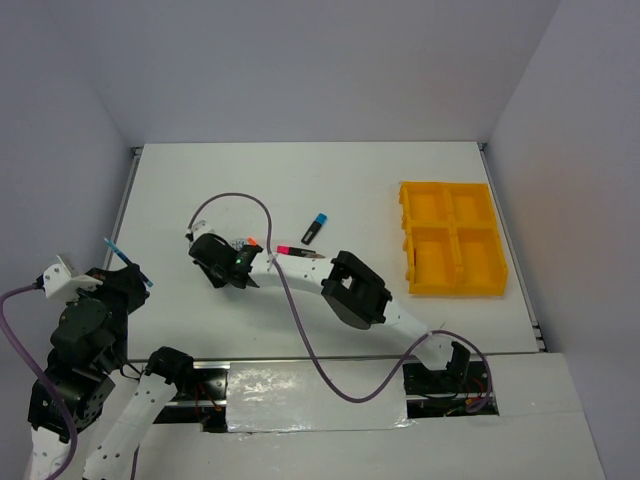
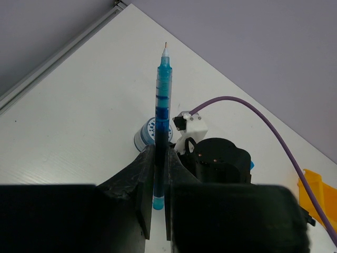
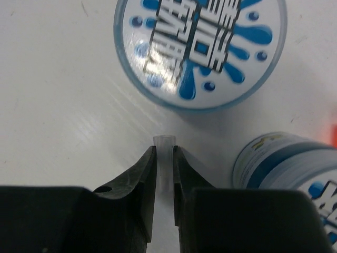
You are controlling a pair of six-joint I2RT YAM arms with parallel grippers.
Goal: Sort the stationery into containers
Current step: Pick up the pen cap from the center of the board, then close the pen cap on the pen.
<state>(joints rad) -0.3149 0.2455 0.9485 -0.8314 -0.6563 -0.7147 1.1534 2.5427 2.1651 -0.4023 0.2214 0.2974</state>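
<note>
My left gripper [image 2: 158,154] is shut on a thin blue pen [image 2: 162,100], which stands tip-up between its jaws, lifted at the table's left [image 1: 128,266]. My right gripper [image 3: 164,154] is low over the table and shut on a small clear cap [image 3: 163,141]. Just beyond it lies a blue-white round jar [image 3: 200,47], flat on the table, and a second jar [image 3: 295,168] stands to its right. In the top view the right gripper [image 1: 215,258] covers the jars only in part. The yellow four-compartment tray [image 1: 408,240] sits at the right.
Black markers lie near the right wrist: one orange-capped [image 1: 253,241], one pink-capped [image 1: 284,249], one blue-capped [image 1: 315,227]. A purple cable [image 1: 235,198] loops over the table above the right arm. The table's left rail [image 1: 125,195] runs close to the left arm.
</note>
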